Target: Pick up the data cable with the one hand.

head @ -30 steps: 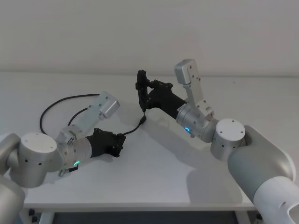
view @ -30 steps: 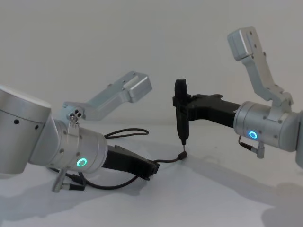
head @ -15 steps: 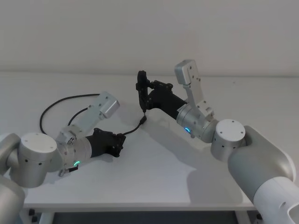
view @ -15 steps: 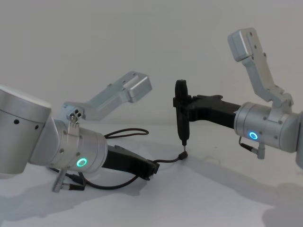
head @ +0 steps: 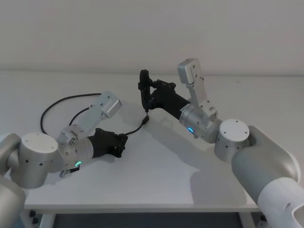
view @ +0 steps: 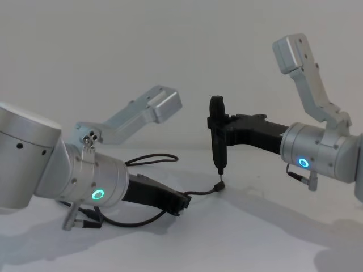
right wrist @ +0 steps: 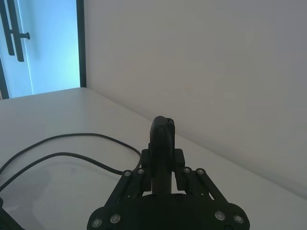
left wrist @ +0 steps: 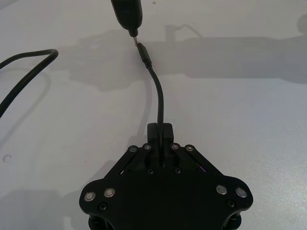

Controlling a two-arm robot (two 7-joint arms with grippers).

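Observation:
The data cable [head: 57, 102] is a thin black cord that loops over the white table behind my left arm. My left gripper [head: 122, 141] is shut on it just behind one end, low over the table. In the left wrist view the cord [left wrist: 159, 100] runs out from between the closed fingers [left wrist: 153, 132] to its small plug [left wrist: 144, 51]. My right gripper [head: 144, 90] is shut on a black oblong object [view: 216, 136] held upright. The lower tip of that object [left wrist: 127, 12] hangs just above the plug [view: 219, 185].
The white table [head: 166, 180] reaches to a plain wall at the back. More of the cable [right wrist: 72, 155] curves over the tabletop to the left. A short wire with a silver plug [view: 79, 222] hangs by the left arm's green-lit cylinder.

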